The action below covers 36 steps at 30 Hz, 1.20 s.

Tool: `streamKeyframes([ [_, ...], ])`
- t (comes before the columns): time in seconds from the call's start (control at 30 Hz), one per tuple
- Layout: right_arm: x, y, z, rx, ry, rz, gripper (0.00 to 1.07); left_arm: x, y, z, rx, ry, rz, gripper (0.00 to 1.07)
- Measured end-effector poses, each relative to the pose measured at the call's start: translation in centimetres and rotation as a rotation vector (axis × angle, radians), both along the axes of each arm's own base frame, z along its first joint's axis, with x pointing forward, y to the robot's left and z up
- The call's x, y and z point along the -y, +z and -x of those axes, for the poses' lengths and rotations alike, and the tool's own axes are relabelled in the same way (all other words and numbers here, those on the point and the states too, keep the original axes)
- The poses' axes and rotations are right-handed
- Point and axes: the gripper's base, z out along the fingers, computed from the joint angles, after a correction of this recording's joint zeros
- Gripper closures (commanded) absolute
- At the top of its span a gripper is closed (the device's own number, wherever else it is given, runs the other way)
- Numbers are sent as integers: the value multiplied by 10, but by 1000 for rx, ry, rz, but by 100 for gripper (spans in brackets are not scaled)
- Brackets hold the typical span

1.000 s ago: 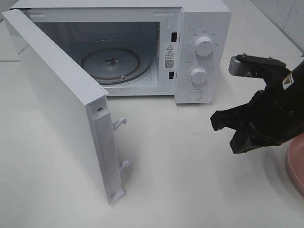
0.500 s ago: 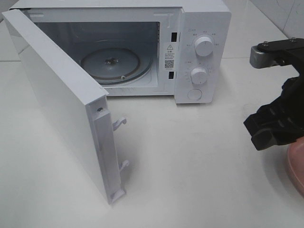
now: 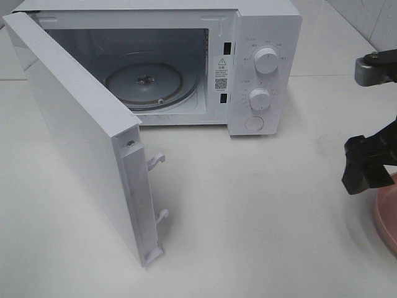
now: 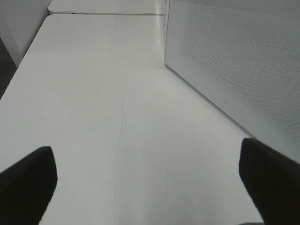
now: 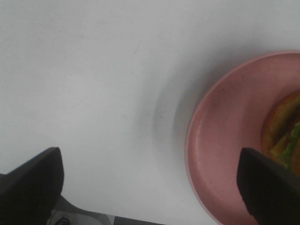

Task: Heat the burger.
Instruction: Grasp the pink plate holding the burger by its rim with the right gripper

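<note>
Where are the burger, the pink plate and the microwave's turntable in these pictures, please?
burger (image 5: pixel 283 126), right wrist view, on its visible edge at the frame border.
pink plate (image 5: pixel 220 140), right wrist view, on its bare inner surface.
turntable (image 3: pixel 124 84), exterior high view, on the glass beside the hub.

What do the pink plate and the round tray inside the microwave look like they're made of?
Pink plate: an even dusty pink with a smooth, dull surface and no sharp glare. It is probably plastic or matte-glazed ceramic; the look leaves that open.
Round tray: see-through, with bright glints along its rim, so most likely glass.
</note>
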Motion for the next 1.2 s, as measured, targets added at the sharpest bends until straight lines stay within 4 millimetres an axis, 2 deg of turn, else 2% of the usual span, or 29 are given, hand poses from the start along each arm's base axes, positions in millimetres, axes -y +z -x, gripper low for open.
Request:
streamKeyframes([
  [0.17, 16, -10, -7, -41, -73, 23, 14, 0, 0, 0, 0, 0, 0, 9],
  [0.53, 26, -40, -28, -106, -120, 40, 17, 0, 0, 0, 0, 0, 0, 9],
  [0.63, 27, -42, -30, -110, -123, 40, 17, 0, 0, 0, 0, 0, 0, 9],
  [1.07, 28, -76, -45, -195, -108, 57, 20, 0, 0, 0, 0, 0, 0, 9],
  [1.2, 28, -87, -43, -217, -105, 59, 20, 0, 0, 0, 0, 0, 0, 9],
])
